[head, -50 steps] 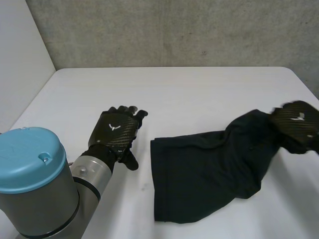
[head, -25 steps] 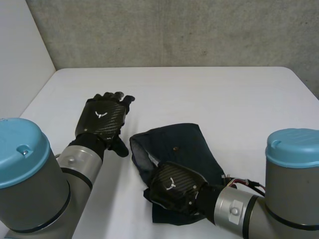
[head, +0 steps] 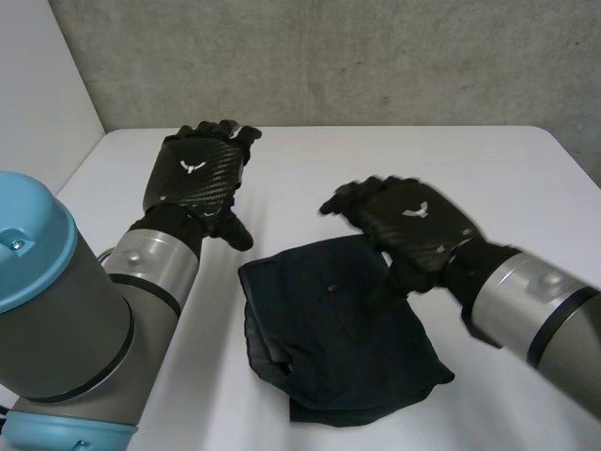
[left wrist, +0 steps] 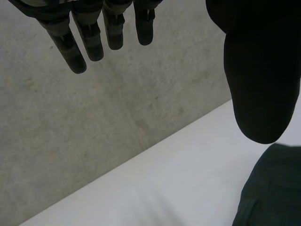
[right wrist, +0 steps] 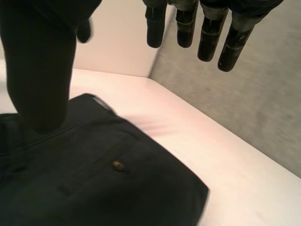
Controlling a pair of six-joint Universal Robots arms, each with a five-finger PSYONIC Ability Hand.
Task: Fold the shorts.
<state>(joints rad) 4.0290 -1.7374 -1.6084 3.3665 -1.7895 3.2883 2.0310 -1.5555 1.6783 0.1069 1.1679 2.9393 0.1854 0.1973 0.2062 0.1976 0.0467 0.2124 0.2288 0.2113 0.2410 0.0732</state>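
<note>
Lying doubled over on the white table (head: pixel 376 155), the dark shorts (head: pixel 338 329) rest between the two arms. The right hand (head: pixel 408 221) hovers above their far edge with its fingers (right wrist: pixel 208 37) straight and spread, gripping nothing. The cloth and its small button (right wrist: pixel 118 165) lie under the palm, clear of the fingertips; whether the thumb touches cannot be told. The left hand (head: pixel 197 178) is raised just beside the shorts' far left corner, its fingers (left wrist: pixel 91 40) also straight and empty.

Black left hand (head: pixel 192 183), matching right hand (head: pixel 413 225), white emblems (head: pixel 191 168), grey arms (head: pixel 155 268)
</note>
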